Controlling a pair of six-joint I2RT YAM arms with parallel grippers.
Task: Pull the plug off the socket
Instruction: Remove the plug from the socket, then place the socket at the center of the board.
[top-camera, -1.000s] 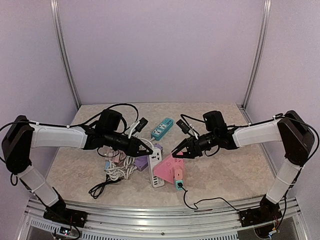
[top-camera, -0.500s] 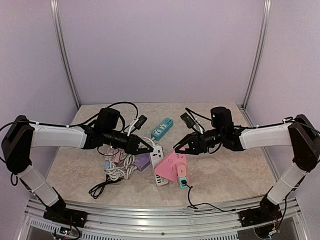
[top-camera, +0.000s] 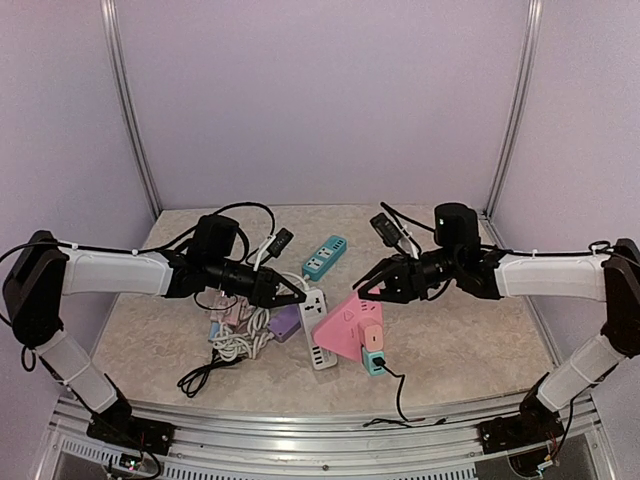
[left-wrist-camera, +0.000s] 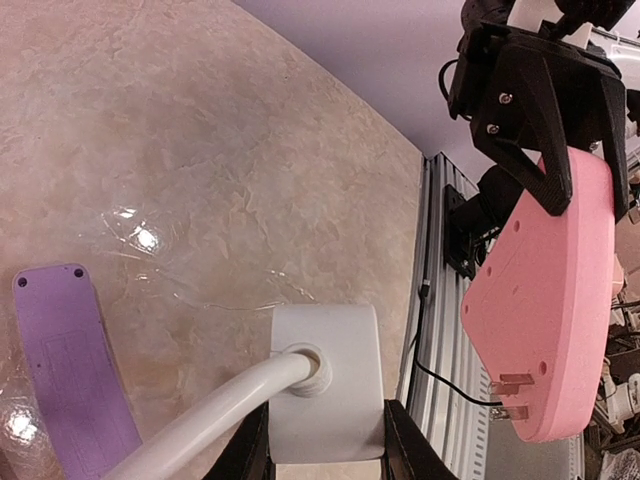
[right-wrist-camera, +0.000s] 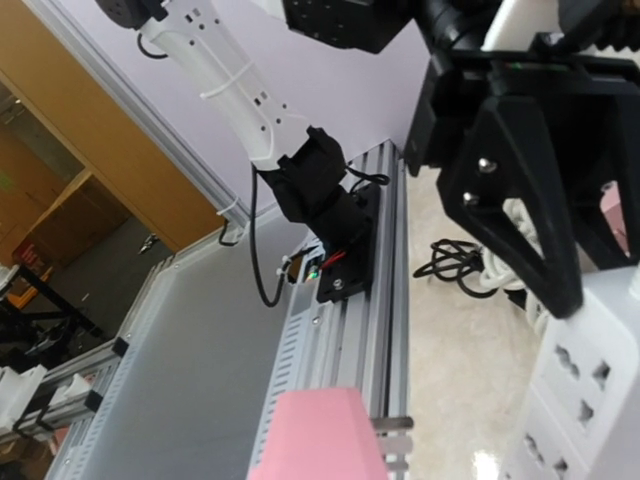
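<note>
Up and to the right since a second ago, the right claw (top-camera: 367, 290) carries the pink plug (top-camera: 345, 325), which it pinches by its top corner. The plug hangs tilted, its prongs bare and clear of the white power strip (top-camera: 318, 345). The left claw (top-camera: 300, 297) is closed on the strip's cord end, well above the table (top-camera: 470, 340).

1. We've got the white socket strip (left-wrist-camera: 325, 380) pinched at its end by the left gripper (left-wrist-camera: 327, 447), white cable (left-wrist-camera: 215, 418) trailing off lower-left.
2. Left of the strip: a purple strip (left-wrist-camera: 70, 370) flat on the table (left-wrist-camera: 200, 150).
3. Right of it and clear of it: the pink plug (left-wrist-camera: 550, 310), prongs (left-wrist-camera: 510, 395) bare, clamped by the right gripper (left-wrist-camera: 588, 175).
</note>
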